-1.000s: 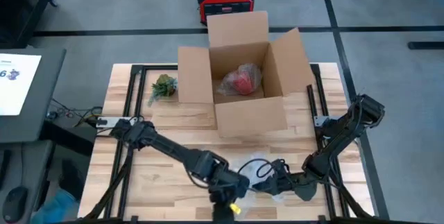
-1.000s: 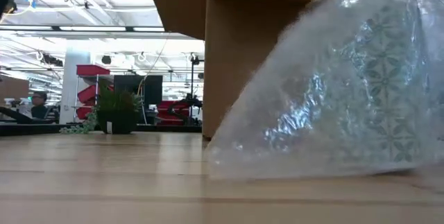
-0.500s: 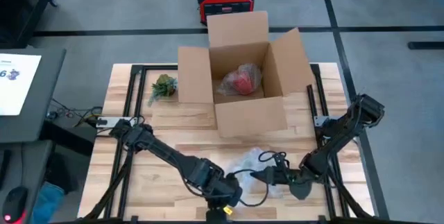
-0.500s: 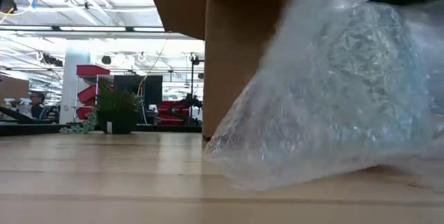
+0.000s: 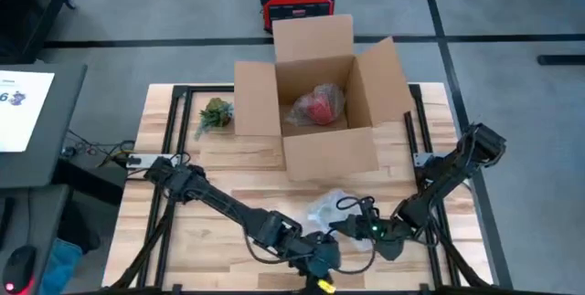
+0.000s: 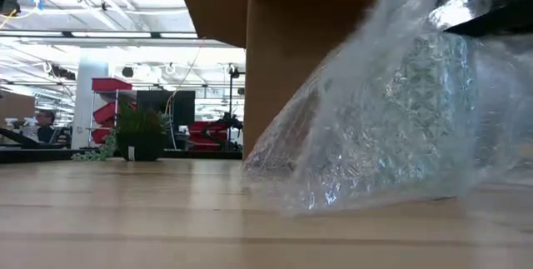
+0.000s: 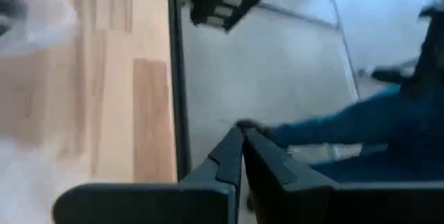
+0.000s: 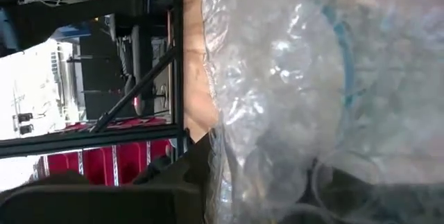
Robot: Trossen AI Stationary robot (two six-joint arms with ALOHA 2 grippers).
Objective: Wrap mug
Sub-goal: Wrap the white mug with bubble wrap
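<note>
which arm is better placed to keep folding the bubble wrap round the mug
Right. The right gripper is at the bubble wrap, which fills its wrist view. The left gripper sits at the table's near edge, fingers shut and pointing off the table.

Bright, even overhead light; glare on bubble wrap (image 6: 391,127); left wrist view blurred, perhaps motion.

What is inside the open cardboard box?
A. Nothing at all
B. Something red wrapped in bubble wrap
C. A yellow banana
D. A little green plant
B: in the high view the open cardboard box holds a red thing in clear bubble wrap, while the little green plant sits outside it on the table.
</note>
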